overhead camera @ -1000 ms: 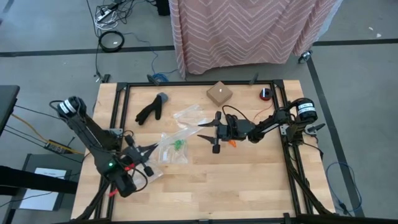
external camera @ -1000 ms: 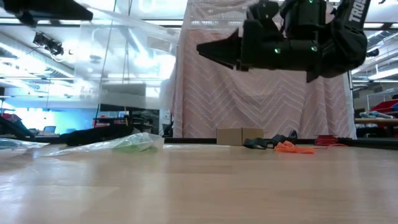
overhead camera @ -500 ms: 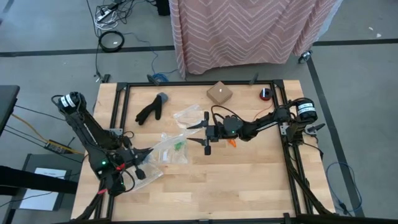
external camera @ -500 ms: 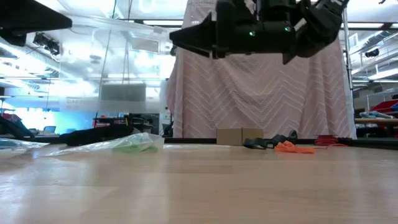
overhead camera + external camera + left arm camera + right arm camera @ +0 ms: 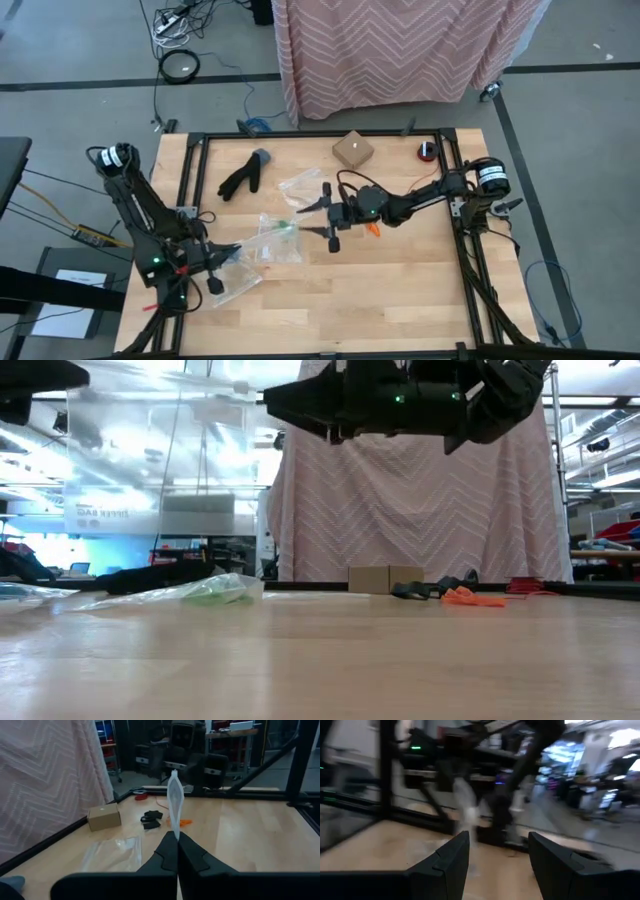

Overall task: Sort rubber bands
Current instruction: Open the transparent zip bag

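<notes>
Two grippers over a pale wooden table (image 5: 400, 290), one clear plastic zip bag (image 5: 174, 795) held clear of it.
Pinched left gripper (image 5: 177, 851) fingers together on that bag's upper corner, bag hanging down from them, near the table's left front. Hung right gripper (image 5: 326, 213) above mid-table, dark fingers (image 5: 451, 865) partly apart. Found small orange rubber loops (image 5: 373, 229) lying on the wood just beside the right arm, small black loops (image 5: 150, 818) near them. Found green loops (image 5: 287, 232) inside a second clear bag (image 5: 290, 248) lying flat between the grippers. Noted black glove (image 5: 243, 175) and small brown cardboard box (image 5: 352, 150) towards the far edge.
</notes>
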